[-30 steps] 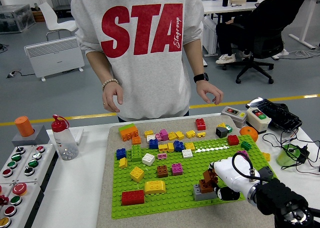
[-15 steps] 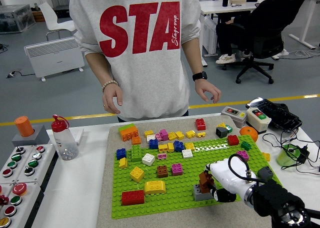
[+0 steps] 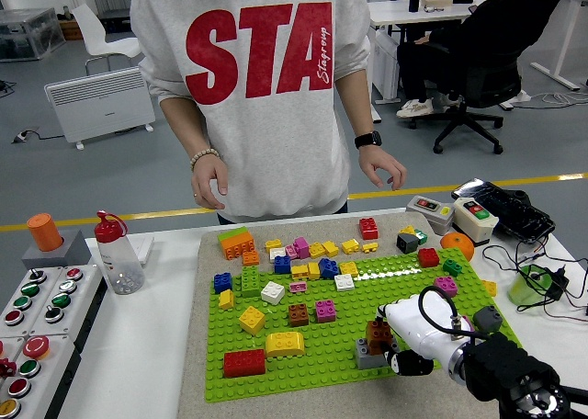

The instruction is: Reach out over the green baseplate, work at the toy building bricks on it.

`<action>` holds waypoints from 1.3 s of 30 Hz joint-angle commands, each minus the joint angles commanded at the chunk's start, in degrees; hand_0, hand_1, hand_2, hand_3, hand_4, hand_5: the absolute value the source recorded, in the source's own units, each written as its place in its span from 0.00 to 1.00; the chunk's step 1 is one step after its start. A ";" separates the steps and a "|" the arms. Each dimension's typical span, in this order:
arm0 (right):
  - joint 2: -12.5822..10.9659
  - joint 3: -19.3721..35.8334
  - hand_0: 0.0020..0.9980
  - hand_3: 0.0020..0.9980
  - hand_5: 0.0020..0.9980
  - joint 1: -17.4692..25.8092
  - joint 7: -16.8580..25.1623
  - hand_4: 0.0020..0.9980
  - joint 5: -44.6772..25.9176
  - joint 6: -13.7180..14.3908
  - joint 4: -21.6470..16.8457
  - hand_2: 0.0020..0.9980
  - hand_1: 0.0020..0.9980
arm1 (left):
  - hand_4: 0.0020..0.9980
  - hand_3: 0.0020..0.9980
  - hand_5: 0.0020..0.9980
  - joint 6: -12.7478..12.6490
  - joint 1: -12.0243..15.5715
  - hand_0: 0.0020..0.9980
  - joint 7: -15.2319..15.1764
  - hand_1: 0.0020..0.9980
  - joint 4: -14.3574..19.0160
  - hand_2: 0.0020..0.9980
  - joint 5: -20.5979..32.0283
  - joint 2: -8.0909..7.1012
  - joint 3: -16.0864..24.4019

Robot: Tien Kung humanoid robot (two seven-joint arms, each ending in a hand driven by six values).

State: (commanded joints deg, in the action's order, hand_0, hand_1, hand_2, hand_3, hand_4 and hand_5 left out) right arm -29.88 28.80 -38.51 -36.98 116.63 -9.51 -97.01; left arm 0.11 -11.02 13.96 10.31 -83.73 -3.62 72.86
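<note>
The green baseplate (image 3: 322, 364) lies on a grey mat in the middle of the table and carries many loose bricks. My right hand (image 3: 397, 342), white-fingered on a black arm, comes in from the lower right. Its fingers are curled around a brown brick (image 3: 378, 332) that stands on another brown brick on a grey brick (image 3: 370, 354) near the plate's front right. A red brick (image 3: 243, 362), a yellow brick (image 3: 285, 344) and another brown brick (image 3: 298, 314) sit to the left. The left arm does not show.
A person in a grey sweatshirt stands at the far side, both hands (image 3: 384, 169) hanging above the table edge. A clear bottle (image 3: 117, 254) and a button panel (image 3: 37, 309) stand at the left. Switch boxes (image 3: 474, 219), an orange (image 3: 457, 244) and cables lie at the right.
My right hand has barely moved over the plate, staying closed on the brown brick. The person has barely shifted.
</note>
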 joint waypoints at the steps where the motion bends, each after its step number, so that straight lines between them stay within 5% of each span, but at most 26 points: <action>1: 0.00 0.01 0.46 0.53 0.32 0.00 0.00 0.44 0.05 0.03 -0.03 0.69 0.58 | 0.28 0.56 1.00 0.00 0.01 0.65 0.00 0.69 0.00 0.67 0.00 0.00 -0.01; 15: -1.15 -1.28 0.47 0.53 0.32 -0.38 0.00 0.43 2.04 3.73 -0.47 0.69 0.58 | 0.28 0.56 1.00 0.00 0.43 0.65 0.07 0.69 0.00 0.66 -0.09 0.09 0.06; 29: -8.32 -1.97 0.40 0.51 0.31 -0.32 0.00 0.43 2.84 8.56 -2.43 0.62 0.52 | 0.28 0.56 1.00 -0.04 0.72 0.65 0.04 0.69 0.00 0.67 -0.15 0.03 0.19; 30: -8.72 -1.93 0.37 0.51 0.31 -0.24 0.00 0.43 2.81 8.77 -2.53 0.56 0.48 | 0.28 0.56 1.00 -0.04 0.71 0.65 0.03 0.69 0.00 0.67 -0.15 0.02 0.21; 39: -11.09 -1.13 0.36 0.52 0.30 0.81 0.00 0.43 2.10 8.46 -2.98 0.55 0.48 | 0.28 0.56 1.00 -0.08 0.56 0.65 -0.05 0.69 0.00 0.67 -0.11 -0.02 0.29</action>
State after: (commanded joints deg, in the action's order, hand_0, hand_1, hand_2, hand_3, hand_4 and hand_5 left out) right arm -40.97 27.67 -37.70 -36.98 118.73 -1.05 -99.99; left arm 0.03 -10.46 13.91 10.31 -83.84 -3.65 73.15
